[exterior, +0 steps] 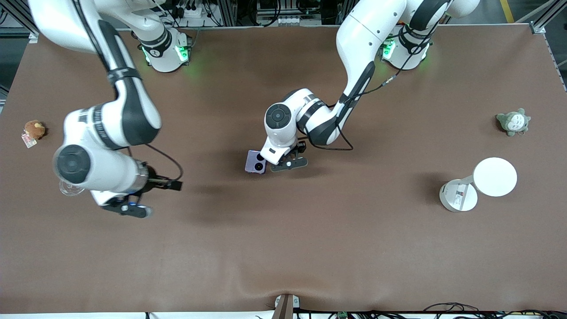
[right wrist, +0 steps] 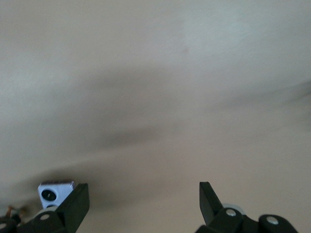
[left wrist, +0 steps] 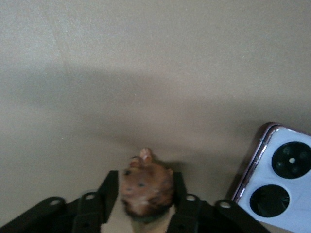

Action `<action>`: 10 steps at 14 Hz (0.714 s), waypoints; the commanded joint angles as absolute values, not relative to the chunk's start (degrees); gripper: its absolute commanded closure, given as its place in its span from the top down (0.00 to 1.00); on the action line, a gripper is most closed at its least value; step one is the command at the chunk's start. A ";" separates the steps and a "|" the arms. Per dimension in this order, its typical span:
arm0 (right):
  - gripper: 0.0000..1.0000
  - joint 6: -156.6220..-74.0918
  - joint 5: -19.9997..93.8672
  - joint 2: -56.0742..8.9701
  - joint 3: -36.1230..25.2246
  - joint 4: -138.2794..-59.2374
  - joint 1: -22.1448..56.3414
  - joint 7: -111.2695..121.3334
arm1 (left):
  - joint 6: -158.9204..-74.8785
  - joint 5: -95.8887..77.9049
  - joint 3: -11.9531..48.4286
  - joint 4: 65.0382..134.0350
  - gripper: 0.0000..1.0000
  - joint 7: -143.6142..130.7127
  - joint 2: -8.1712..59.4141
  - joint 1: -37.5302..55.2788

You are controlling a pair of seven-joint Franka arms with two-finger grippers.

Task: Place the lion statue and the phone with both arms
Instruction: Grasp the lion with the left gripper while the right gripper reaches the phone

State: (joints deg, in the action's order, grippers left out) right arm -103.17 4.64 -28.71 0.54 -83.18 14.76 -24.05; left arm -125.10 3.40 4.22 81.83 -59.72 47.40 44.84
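Left tool [left wrist: 144, 204] closes on tiny reddish-brown lion statue [left wrist: 146, 190] to set beside lavender square flip phone [exterior: 256, 161]; right tool [right wrist: 143, 206] released, waiting.

Robotics lab. Brown-covered worktop [exterior: 283, 248] filling the frame; two white arm bases lit green, bolted at upper left [exterior: 165, 53] and upper right [exterior: 405, 51]; aluminium framing and cabling [exterior: 274, 13] along the top edge; loose cables [exterior: 447, 308] at lower right.

Brown table [exterior: 310, 248]: phone [exterior: 255, 161], two plushes, lamp.
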 commanded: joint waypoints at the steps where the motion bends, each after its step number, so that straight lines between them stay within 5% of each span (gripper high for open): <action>1: 1.00 -102.92 5.19 -29.70 0.26 -83.32 18.62 -23.38 | -125.25 4.57 3.78 80.51 0.01 -59.50 47.38 44.74; 5: 1.00 -113.18 6.24 -30.32 0.44 -92.00 20.82 -12.75 | -122.63 5.10 0.27 81.82 0.00 -54.77 41.95 42.03; 10: 1.00 -119.16 6.24 -31.98 0.35 -92.64 26.71 -16.61 | -115.05 5.10 0.53 85.50 0.00 -39.42 34.12 30.61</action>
State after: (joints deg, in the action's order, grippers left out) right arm -116.43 5.59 -31.71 0.73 -92.37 24.98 -15.31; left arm -116.17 4.06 -0.28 80.64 -45.29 38.89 35.14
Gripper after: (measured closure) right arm 0.000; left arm 0.634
